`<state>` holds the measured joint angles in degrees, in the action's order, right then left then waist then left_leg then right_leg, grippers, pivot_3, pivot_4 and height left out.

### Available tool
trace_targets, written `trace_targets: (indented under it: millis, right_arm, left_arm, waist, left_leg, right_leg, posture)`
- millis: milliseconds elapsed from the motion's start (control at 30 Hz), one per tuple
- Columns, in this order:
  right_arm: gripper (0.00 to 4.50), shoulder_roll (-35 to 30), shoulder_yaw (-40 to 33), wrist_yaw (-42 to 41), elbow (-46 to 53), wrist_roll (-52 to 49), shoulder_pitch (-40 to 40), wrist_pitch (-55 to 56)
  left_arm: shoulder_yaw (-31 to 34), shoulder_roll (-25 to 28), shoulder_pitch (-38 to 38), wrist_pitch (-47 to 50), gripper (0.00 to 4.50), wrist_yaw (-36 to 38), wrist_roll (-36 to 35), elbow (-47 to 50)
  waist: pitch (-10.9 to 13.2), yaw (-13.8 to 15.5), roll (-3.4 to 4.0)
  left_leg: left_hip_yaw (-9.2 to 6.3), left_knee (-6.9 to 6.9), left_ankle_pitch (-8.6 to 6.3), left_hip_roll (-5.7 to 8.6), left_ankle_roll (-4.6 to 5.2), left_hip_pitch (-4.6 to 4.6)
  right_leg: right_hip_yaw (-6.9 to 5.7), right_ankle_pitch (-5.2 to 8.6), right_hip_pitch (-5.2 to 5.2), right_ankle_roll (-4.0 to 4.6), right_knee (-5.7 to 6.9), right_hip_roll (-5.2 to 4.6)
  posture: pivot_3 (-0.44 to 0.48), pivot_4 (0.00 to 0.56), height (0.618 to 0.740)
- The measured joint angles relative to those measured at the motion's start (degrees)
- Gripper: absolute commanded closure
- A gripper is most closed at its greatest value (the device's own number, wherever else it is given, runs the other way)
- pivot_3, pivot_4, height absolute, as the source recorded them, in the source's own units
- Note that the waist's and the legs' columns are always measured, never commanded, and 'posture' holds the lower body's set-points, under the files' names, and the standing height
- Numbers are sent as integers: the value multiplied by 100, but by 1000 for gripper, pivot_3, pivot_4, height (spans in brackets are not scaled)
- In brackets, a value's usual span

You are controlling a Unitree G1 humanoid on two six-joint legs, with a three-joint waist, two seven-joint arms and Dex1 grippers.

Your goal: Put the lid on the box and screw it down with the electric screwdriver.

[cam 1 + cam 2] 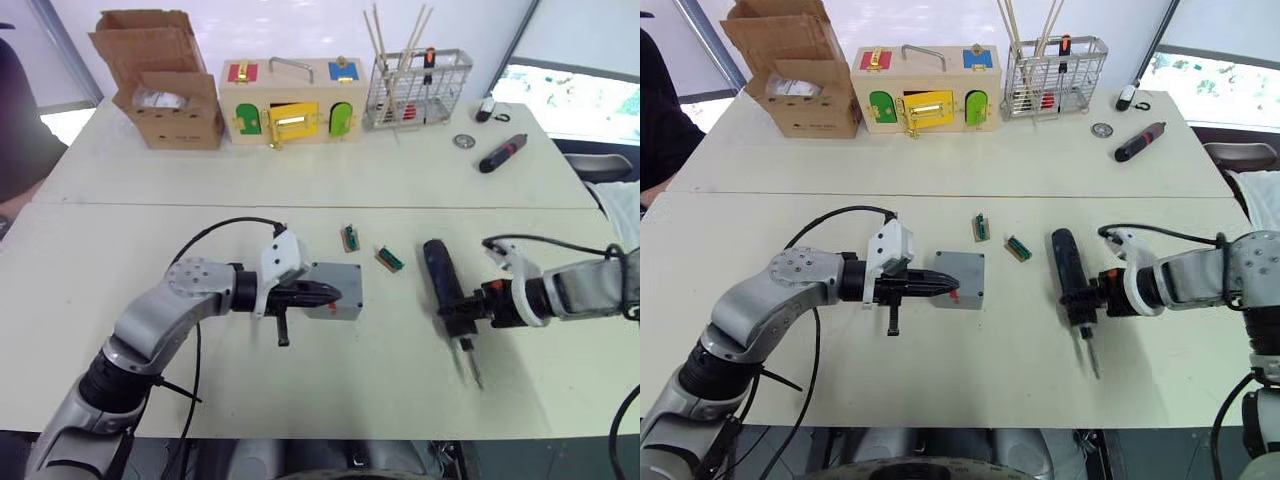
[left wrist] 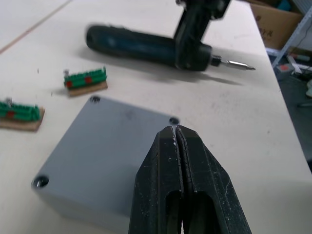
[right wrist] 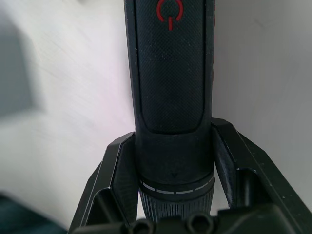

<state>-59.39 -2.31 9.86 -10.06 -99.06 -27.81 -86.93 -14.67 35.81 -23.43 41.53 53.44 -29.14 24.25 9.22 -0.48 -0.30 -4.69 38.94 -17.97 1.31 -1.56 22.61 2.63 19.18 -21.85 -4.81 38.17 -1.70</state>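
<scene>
The grey box [image 1: 345, 275] stands mid-table, and the flat grey lid [image 2: 107, 146] with corner screw holes lies flush on top of it. My left gripper [image 2: 176, 129] is shut and empty, its fingertips over the lid's edge near one corner hole. To the right, the black electric screwdriver [image 1: 438, 270] is just being lifted off the table with its metal bit [image 1: 470, 365] pointing toward the front edge. My right gripper [image 3: 173, 146] is shut on the screwdriver's body near the bit end, below its red power mark [image 3: 169, 12].
Two small green terminal blocks [image 1: 351, 237] [image 1: 390, 259] lie between box and screwdriver. Along the back stand a cardboard carton [image 1: 165, 85], a wooden latch box [image 1: 290, 100] and a wire basket [image 1: 415, 90]; a smaller black-and-red screwdriver [image 1: 502, 153] lies at the back right.
</scene>
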Motion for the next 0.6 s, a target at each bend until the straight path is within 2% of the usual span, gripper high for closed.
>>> trace_targets:
  millis: [100, 200, 267, 367, 467, 600]
  right_arm:
    - [2725, 106, -718, 513, 4, -860, 136, 739]
    - [2725, 859, -1790, 959, 650, -1090, 134, 1670]
    - [2725, 1279, -2129, 1209, 1144, -1162, 67, 2166]
    - [2725, 1664, -2250, 1399, 1993, -1061, -218, 3030]
    - [2725, 1985, -2102, 948, 3093, 53, -661, 3813]
    - [2725, 2435, -983, -114, 4477, 2677, -520, 4932]
  left_arm:
    - [95, 103, -115, -14, 4500, 133, -4, -252]
    - [153, 183, -376, -82, 4500, 335, -7, -531]
    - [212, 213, -546, -126, 4500, 440, -6, -679]
    - [222, 232, -777, -185, 4500, 625, -11, -975]
    - [287, 227, -1020, -143, 4500, 741, -53, -1228]
    - [497, 281, -1231, 13, 4500, 848, -181, -1349]
  waist:
    - [3, 2, 10]
    - [5, -27, 10]
    - [6, -34, 12]
    - [17, -32, 30]
    - [20, -34, 32]
    - [19, -43, 31]
  left_leg:
    - [0, 17, 3, -1, -4, 86]
    - [2, 17, 6, -5, -11, 85]
    - [3, 16, 6, -7, -10, 80]
    - [6, 17, 10, -4, -17, 80]
    - [5, 14, 16, -5, -27, 88]
    - [3, 11, 26, -7, -45, 88]
  right_leg:
    - [-3, 0, -97, -3, 36, 5]
    - [-2, 0, -103, -3, 46, 9]
    - [0, 0, -103, -3, 52, 10]
    - [5, 0, -112, -3, 65, 7]
    - [7, 1, -133, -4, 81, 12]
    - [6, 2, -139, -4, 87, 16]
  posture:
    - [0, 150, 740]
    - [0, 150, 740]
    - [0, 150, 740]
    - [0, 150, 740]
    - [0, 150, 740]
    - [0, 150, 740]
